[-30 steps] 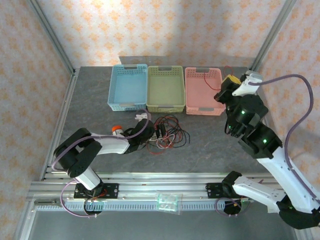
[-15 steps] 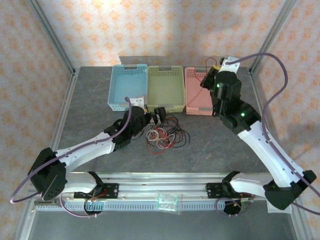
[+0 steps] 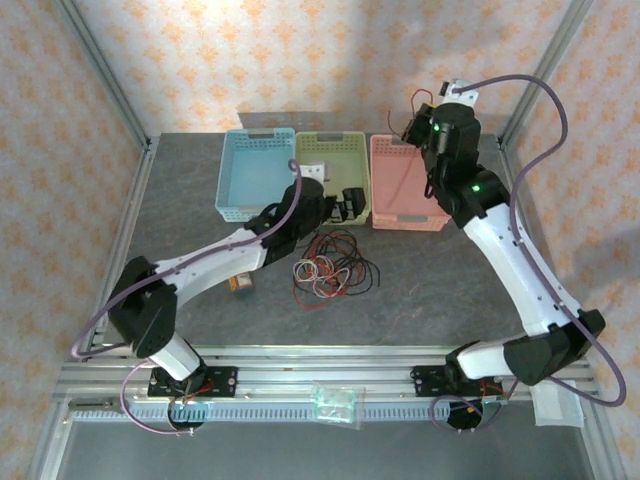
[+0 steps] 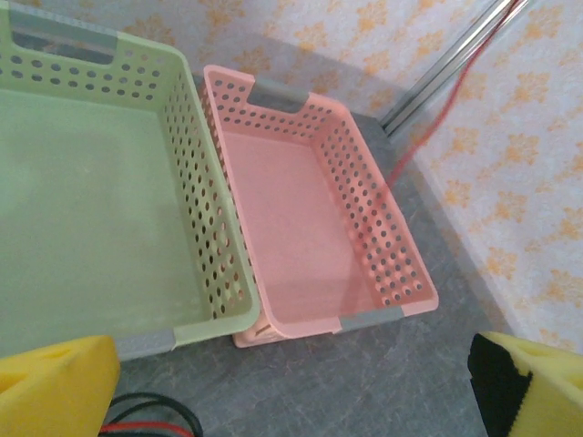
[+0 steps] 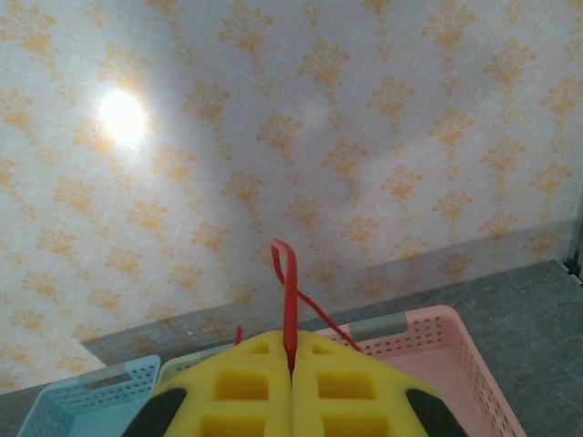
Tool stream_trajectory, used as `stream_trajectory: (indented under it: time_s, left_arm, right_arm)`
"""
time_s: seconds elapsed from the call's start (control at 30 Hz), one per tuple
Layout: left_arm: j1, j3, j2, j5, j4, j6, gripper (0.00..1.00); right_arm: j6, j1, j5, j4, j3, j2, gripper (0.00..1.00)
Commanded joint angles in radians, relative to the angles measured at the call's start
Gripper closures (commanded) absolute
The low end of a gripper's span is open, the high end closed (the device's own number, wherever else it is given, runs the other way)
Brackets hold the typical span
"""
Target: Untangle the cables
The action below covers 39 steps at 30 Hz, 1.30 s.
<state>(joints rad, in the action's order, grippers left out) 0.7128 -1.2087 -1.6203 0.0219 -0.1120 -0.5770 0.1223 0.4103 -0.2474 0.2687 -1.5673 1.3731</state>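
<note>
the right tool (image 5: 291, 350) is hanging raised over the far end of the pink basket (image 5: 437, 350), its yellow fingers (image 5: 241, 387) pressing flat together and pinching the red cable (image 5: 290, 287). a short stub of that cable is poking up past the fingertips toward the patterned wall (image 5: 410, 137), and the rest is trailing down from the tool into the pink basket beneath it. the blue basket (image 5: 91, 396) is lying below and to the left of this tool in its own view. the left tool (image 4: 291, 396) is hovering high at the near end of the green basket (image 4: 91, 228), its jaws spreading wide with nothing between them. the green basket is lying straight ahead of it and to its left, and the pink basket ahead and slightly to its right. a loop of black cable (image 4: 157, 397) is peeking in just beside its left finger, though whether the loop is touching that finger is hard to make out. from above, the main tangle of cables (image 3: 330, 265) is lying on the grey surface (image 3: 180, 220) just behind the left tool, toward the arm bases. the pale cable (image 3: 313, 270) is coiling near the left of the tangle, with dark loops spreading out to its right. the whole heap is sitting well apart from the right tool.
</note>
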Motion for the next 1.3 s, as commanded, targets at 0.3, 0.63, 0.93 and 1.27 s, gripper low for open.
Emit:
stream_trajectory:
  time_s: [0.3,0.63,0.93,1.27]
  left_arm:
    - [-0.042,-0.275,-0.23,-0.019,0.044,0.076,0.01]
    - [-0.047,-0.543,-0.413,-0.031,0.176,0.165,0.01]
    - [-0.047,-0.464,-0.414,0.005,0.134,0.124,0.01]
    - [-0.041,-0.368,-0.395,0.045,0.125,0.084,0.01]
  right_arm:
    - [-0.034,-0.099,0.152,-0.042,-0.178,0.211,1.0]
    - [-0.056,-0.134,0.143,0.003,-0.229,0.4,1.0]
    - [-0.021,-0.143,0.13,-0.008,-0.129,0.507,1.0]
    - [0.021,-0.182,0.092,-0.014,0.062,0.55,1.0]
